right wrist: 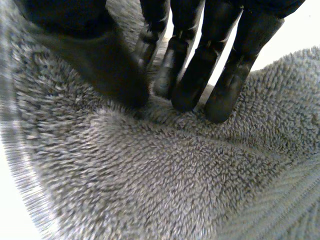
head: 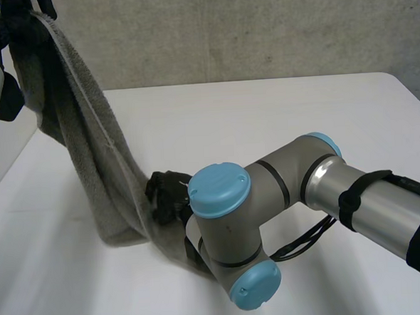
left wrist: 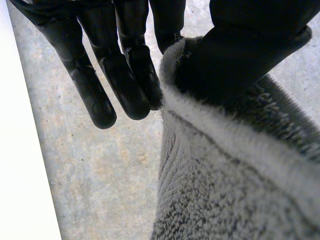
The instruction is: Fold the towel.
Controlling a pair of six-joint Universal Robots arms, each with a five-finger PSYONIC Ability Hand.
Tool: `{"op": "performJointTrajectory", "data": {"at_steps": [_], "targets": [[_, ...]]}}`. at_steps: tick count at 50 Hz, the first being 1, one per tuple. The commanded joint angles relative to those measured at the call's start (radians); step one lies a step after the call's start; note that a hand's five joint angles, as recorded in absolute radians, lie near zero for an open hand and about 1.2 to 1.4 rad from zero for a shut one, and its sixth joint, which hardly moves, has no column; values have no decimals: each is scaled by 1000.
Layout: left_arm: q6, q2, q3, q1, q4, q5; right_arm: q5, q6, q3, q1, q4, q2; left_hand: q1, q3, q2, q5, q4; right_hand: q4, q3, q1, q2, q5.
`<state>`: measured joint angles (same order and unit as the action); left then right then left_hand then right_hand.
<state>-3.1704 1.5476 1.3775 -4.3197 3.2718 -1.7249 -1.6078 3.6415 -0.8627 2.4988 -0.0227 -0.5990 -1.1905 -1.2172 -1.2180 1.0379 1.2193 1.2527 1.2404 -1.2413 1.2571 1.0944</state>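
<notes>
A grey terry towel hangs from my left hand, raised high at the far left, and slopes down to the white table. In the left wrist view the towel's top edge is pinched between the thumb and a finger, while the other fingers stay straight beside it. My right hand is on the towel's lower end, where it meets the table. In the right wrist view its thumb and fingers close together on a ridge of the pile.
My right arm's wrist end crosses the front of the table and hides part of the towel's lower end. A concrete wall stands behind the table. The table's left edge runs under the hanging towel.
</notes>
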Motion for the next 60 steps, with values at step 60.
{"op": "performJointTrajectory", "data": {"at_steps": [60], "targets": [[3, 3, 18, 18, -11, -4, -58, 31, 46, 87, -23, -32, -206, -179, -178, 184, 177, -1078, -1066, 1067, -1083, -1094]]}}
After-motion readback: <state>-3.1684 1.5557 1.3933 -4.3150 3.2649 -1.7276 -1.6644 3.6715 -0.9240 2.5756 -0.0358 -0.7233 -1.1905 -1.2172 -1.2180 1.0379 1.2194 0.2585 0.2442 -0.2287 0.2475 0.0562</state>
